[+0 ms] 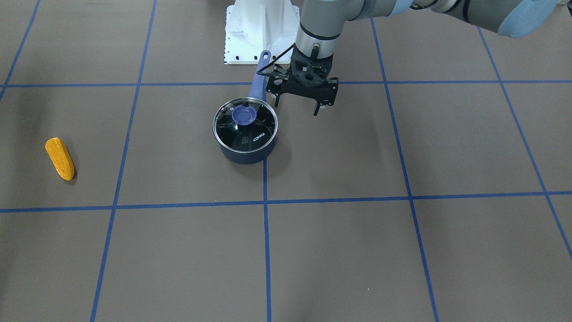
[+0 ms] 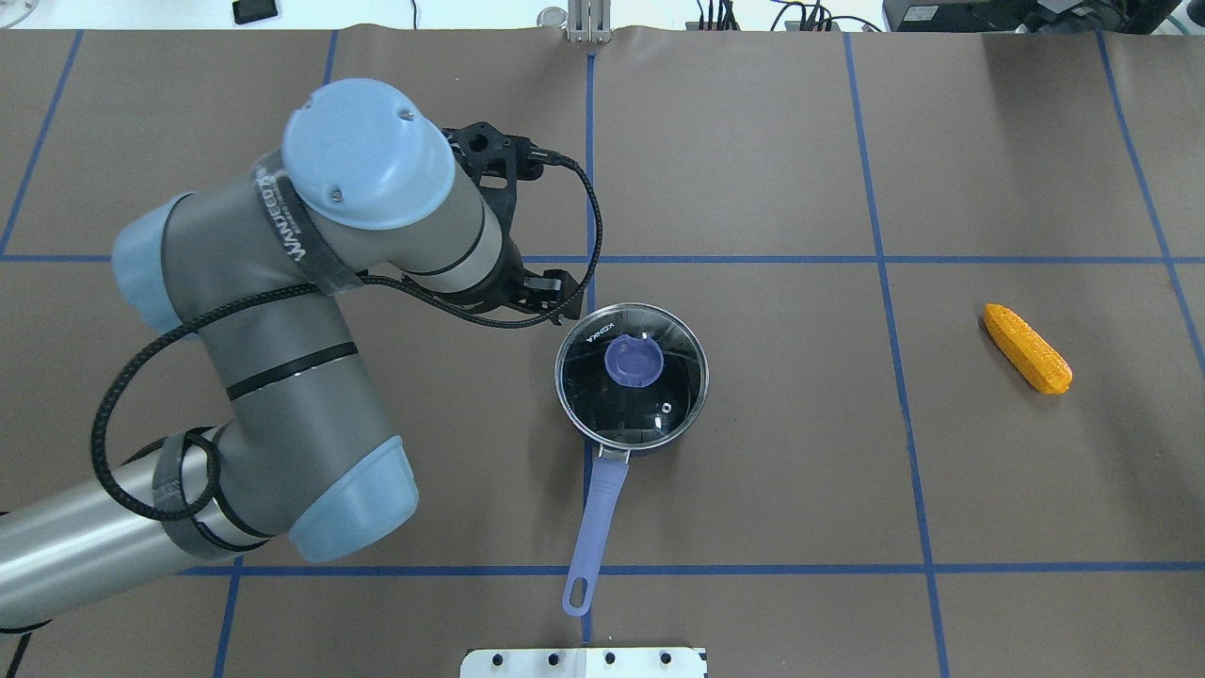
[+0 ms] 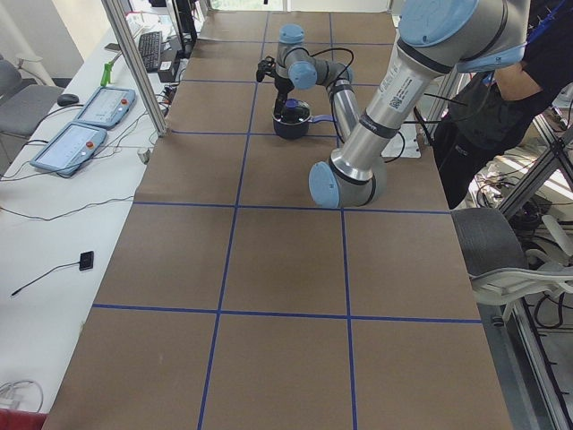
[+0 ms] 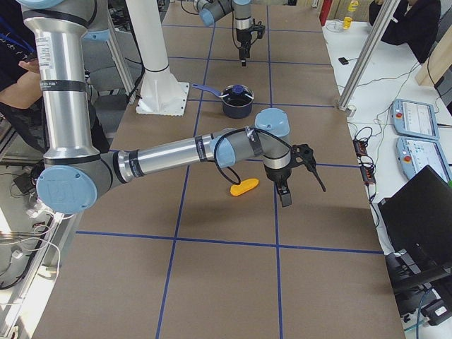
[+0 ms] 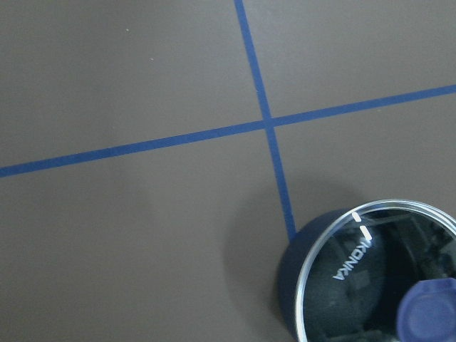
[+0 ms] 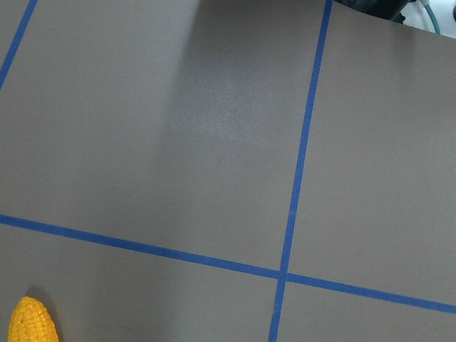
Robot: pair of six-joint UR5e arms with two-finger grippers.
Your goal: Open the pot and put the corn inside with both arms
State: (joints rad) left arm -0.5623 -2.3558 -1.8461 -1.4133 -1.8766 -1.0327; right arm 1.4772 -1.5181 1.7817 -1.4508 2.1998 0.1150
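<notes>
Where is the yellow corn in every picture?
Front-facing: corn at far left.
Overhead: corn at far right.
Exterior left: I cannot find it.
Exterior right: corn near the middle.
Left wrist: not in it.
Right wrist: corn in the bottom left corner.
Landmark: the blue pot, lid on, which both wide views show near the middle.

The pot (image 1: 246, 156) stands mid-table (image 2: 753, 471) with the lid (image 2: 650, 405) on it. Its handle (image 2: 602, 508) points back at the base (image 1: 261, 27). The left gripper (image 1: 296, 109) hangs just beside the pot, on the robot's left of it, apart from it. The corn (image 2: 1027, 347) lies on the table well apart, on the robot's right. The right gripper (image 4: 302, 192) is near the corn, on the side away from the base.
</notes>
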